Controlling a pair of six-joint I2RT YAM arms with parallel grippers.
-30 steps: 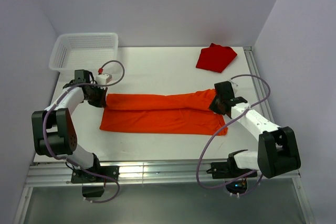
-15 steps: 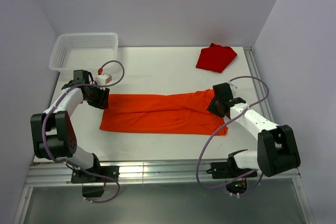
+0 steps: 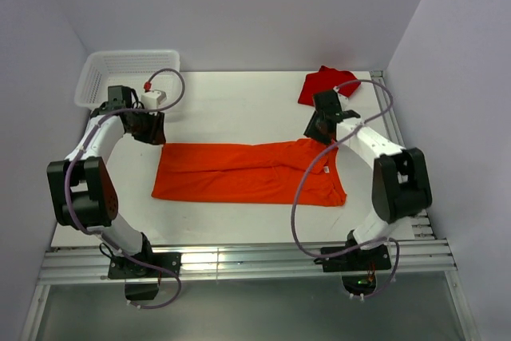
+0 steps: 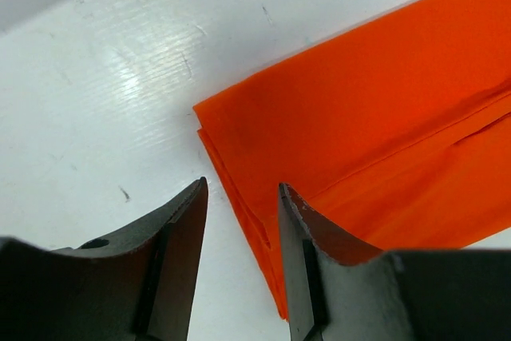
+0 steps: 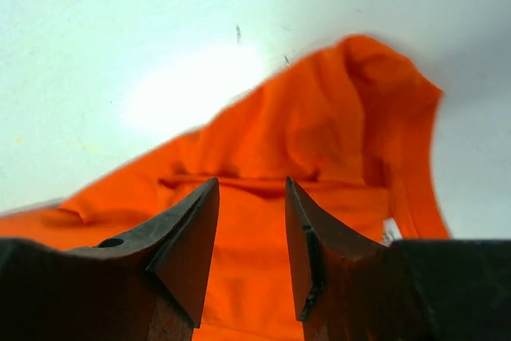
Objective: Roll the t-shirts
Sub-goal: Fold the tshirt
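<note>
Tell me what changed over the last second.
Both arms drew back from the orange t-shirt's far corners toward the far wall: the left gripper a little, the right gripper further, up beside the red folded shirt. Both stand open and empty. The orange t-shirt stayed a long folded strip; red shirt and white basket unmoved.

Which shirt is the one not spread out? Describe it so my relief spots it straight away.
Start at the white table and go to its far right corner, across from the white basket. There, just beyond the right gripper, lies a small crumpled t-shirt. It is darker red and bunched up, unlike the bright orange t-shirt folded into a long flat band mid-table.
</note>
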